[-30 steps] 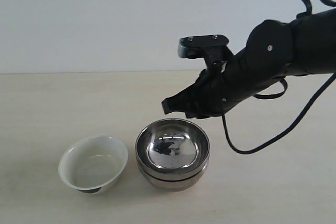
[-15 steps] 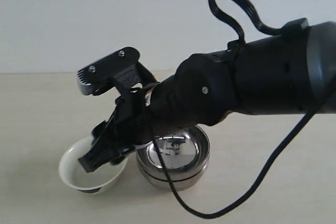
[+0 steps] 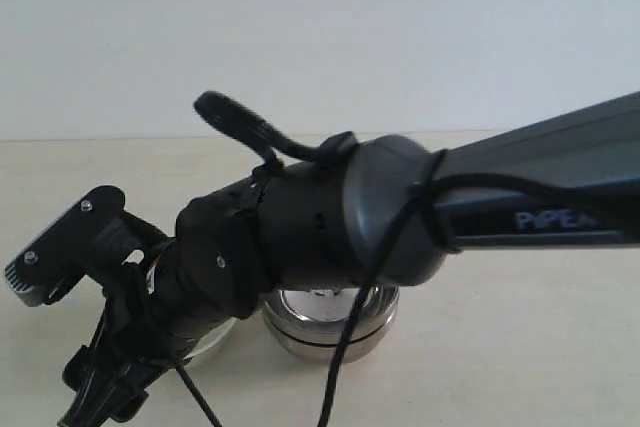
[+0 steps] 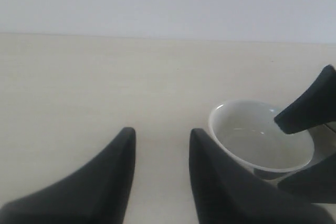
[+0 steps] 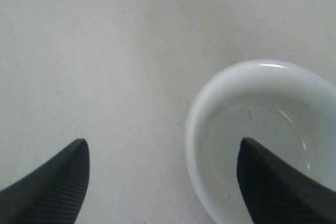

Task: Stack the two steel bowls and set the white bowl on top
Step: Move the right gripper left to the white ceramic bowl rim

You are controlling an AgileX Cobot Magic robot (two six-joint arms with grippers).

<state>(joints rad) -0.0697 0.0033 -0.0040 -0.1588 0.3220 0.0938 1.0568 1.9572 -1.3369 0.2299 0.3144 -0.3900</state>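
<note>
**White bowl on the counter, open right tool straddling its rim**

The white bowl (image 4: 260,140) stands upright and empty on the counter (image 3: 520,367), resting on its small dark foot. The right tool (image 5: 163,145) is spread wide across the bowl's rim, one finger over the inside and the other over the bare counter outside; it holds nothing. In the exterior view the right arm (image 3: 400,217) reaches across the middle and hides nearly all of this bowl. Under the arm, the two steel bowls (image 3: 330,325) sit nested as one stack, with only their lower part showing. The left tool (image 4: 161,135) is partly open and empty, well above the counter, with the white bowl off to one side.
</note>
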